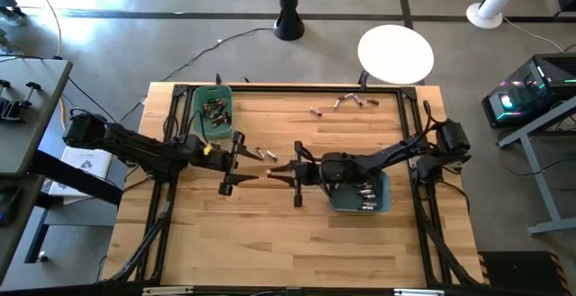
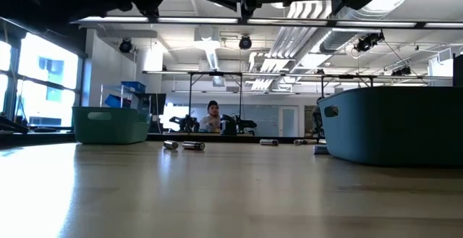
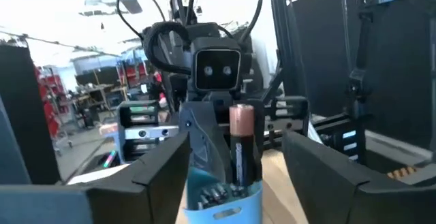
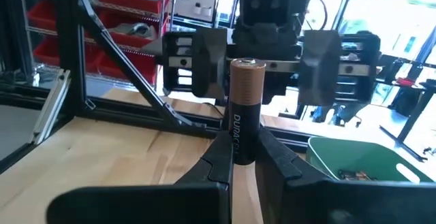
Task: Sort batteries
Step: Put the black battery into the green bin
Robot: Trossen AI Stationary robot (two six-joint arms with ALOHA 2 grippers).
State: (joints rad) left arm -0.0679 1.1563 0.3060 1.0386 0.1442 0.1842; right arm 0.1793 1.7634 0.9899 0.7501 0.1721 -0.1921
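A battery [image 4: 244, 108], copper-brown on top and black below, stands upright in the air over the table's middle, with my right gripper [image 4: 244, 157] shut on it; the high view shows this gripper [image 1: 277, 170] just left of the teal bin [image 1: 382, 204]. My left gripper [image 1: 252, 165] faces it from the left, open. Its two fingers [image 4: 204, 60] stand apart on either side of the battery [image 3: 242, 142] and do not touch it. Two loose batteries [image 1: 264, 153] lie on the table just beyond the grippers. My right gripper pinches the battery's black lower part [image 4: 242, 149] between its two fingers. The fingers lie level, come from the table's right, and cross the battery. The battery stands upright with its copper end up, lifted clear of the table.
A green bin [image 1: 214, 109] holding several batteries stands at the far left. The teal bin [image 2: 394, 126], also with batteries, sits under the right arm. More loose batteries [image 1: 349, 103] lie near the far edge. A black frame rail [image 1: 297, 87] rings the table.
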